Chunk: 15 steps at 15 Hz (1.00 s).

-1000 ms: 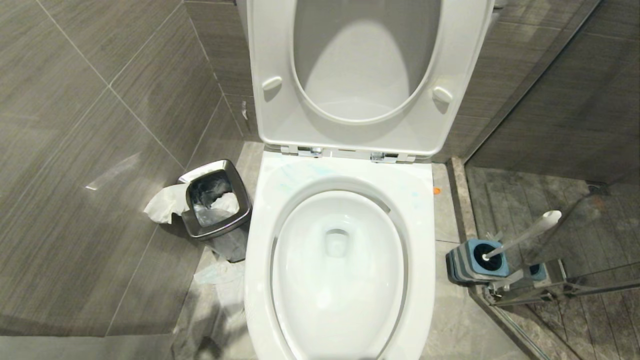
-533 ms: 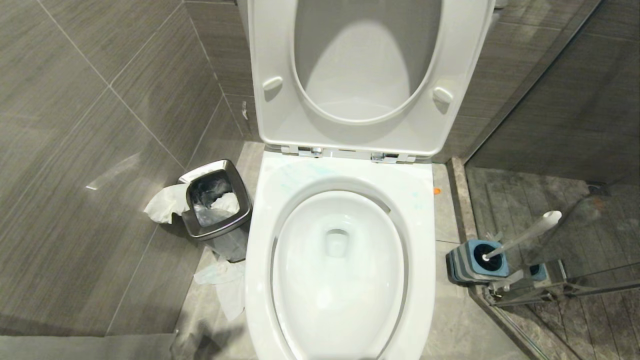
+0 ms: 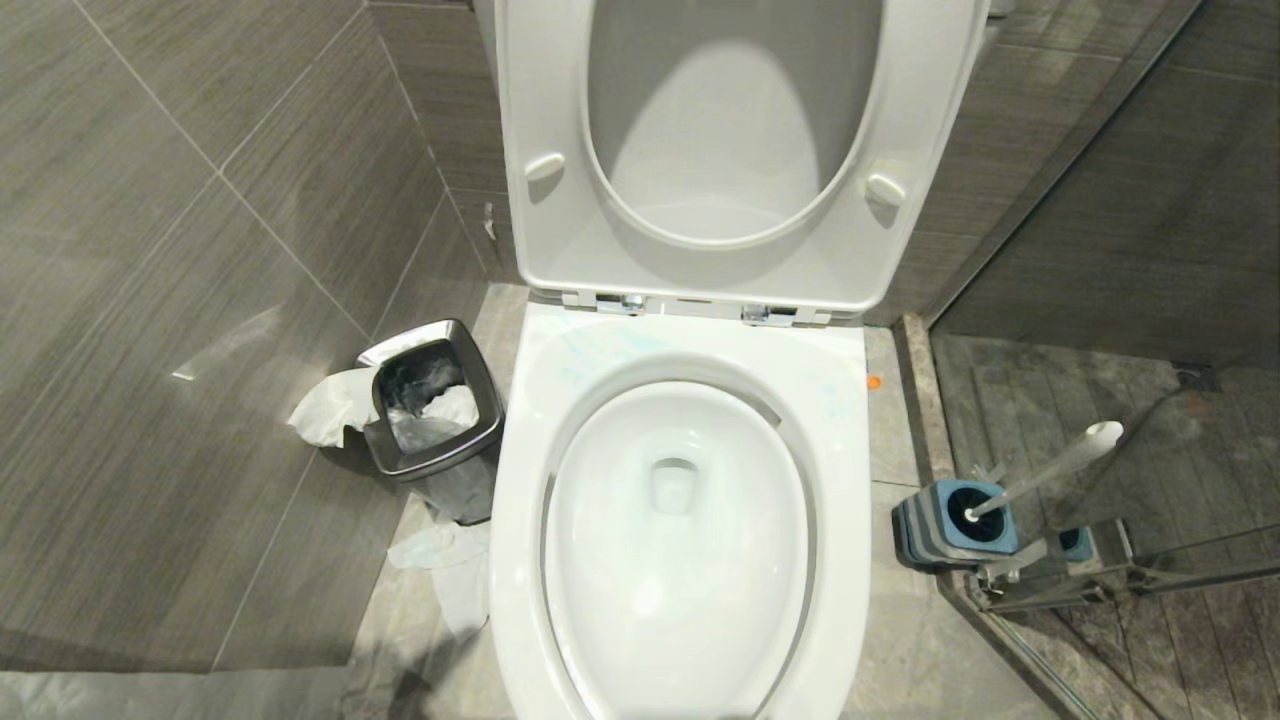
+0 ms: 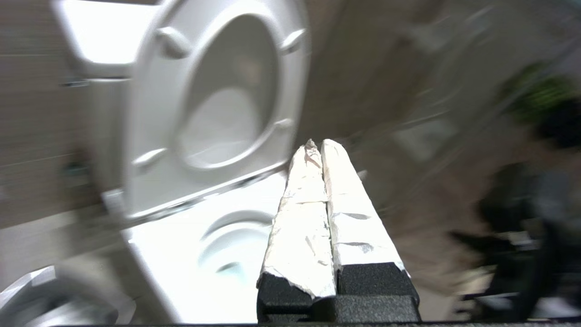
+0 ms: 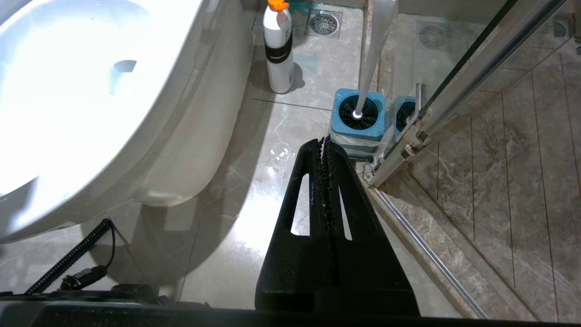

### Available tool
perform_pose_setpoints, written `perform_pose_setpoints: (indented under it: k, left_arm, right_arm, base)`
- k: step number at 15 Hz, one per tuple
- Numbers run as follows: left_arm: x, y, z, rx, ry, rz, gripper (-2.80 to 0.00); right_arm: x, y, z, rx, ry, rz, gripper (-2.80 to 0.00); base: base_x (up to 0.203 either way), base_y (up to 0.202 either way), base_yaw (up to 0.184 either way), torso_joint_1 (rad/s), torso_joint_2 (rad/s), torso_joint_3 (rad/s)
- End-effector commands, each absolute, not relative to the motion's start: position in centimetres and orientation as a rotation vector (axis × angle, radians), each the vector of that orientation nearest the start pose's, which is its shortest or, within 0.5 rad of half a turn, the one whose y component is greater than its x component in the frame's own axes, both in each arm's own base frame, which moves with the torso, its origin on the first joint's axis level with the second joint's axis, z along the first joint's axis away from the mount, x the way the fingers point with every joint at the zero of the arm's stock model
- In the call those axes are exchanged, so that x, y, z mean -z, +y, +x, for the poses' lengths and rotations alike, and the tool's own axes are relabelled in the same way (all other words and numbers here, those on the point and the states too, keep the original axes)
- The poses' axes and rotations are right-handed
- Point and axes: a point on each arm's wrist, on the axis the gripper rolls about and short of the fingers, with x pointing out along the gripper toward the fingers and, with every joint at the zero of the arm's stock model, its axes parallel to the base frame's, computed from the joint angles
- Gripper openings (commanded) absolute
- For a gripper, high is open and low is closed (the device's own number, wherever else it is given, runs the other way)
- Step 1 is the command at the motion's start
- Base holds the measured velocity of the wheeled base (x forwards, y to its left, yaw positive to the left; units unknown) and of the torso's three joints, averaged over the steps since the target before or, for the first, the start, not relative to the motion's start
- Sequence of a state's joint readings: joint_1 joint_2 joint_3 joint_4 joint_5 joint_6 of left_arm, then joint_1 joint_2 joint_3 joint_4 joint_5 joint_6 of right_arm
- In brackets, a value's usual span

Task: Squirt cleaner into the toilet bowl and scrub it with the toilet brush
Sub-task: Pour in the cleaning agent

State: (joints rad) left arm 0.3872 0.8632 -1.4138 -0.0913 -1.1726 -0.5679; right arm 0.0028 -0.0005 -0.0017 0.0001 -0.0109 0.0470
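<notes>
Sitting dead centre is the toilet bowl [image 3: 680, 540], seat and lid flipped up, with faint teal cleaner [image 3: 600, 350] streaks on the back rim. Steel waste bin [image 3: 432, 410] sits just left of it. The toilet brush [image 3: 1045, 468] stands in its blue-topped holder [image 3: 950, 520] on the right. Left gripper [image 4: 316, 145] is pinched closed on nothing, foil-wrapped fingers pointing toward the seat. Right gripper [image 5: 324, 141] is closed and empty too, hanging near the holder.

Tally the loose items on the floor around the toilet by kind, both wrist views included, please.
Toilet brush: 1
Brush holder: 1
Cleaner bottle: 1
Steel waste bin: 1
Crumpled paper pieces, one by the bin, one on the floor by the bowl: 2
Total: 6
</notes>
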Motion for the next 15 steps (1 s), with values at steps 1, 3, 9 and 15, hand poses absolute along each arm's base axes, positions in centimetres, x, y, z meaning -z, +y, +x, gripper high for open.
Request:
perform_pose_setpoints:
  k: [1, 3, 9, 15]
  left_arm:
    - [-43.4, -4.0, -1.8, 0.701, -0.216, 0.062, -2.8]
    - [-42.9, -6.1, -3.9, 0.705, -0.207, 0.137, -2.8]
    - [-43.0, -6.6, -5.2, 0.769, -0.2, 0.038, -2.8]
    - [-44.3, -6.1, -7.6, 0.893, -0.336, 0.086, -2.8]
  right_arm:
    - [-7.6, 0.0, -2.3, 0.008, -0.002, 0.048, -2.8]
    - [-7.6, 0.0, -2.3, 0.008, -0.002, 0.048, -2.8]
    - [-7.6, 0.0, -2.3, 0.008, -0.002, 0.048, -2.8]
    - [-7.6, 0.0, -2.3, 0.008, -0.002, 0.048, -2.8]
  base:
    - [0.0, 0.0, 0.0, 0.0, 0.0, 0.0]
    - [0.0, 0.0, 0.0, 0.0, 0.0, 0.0]
    - [0.0, 0.0, 0.0, 0.0, 0.0, 0.0]
    - [0.0, 0.0, 0.0, 0.0, 0.0, 0.0]
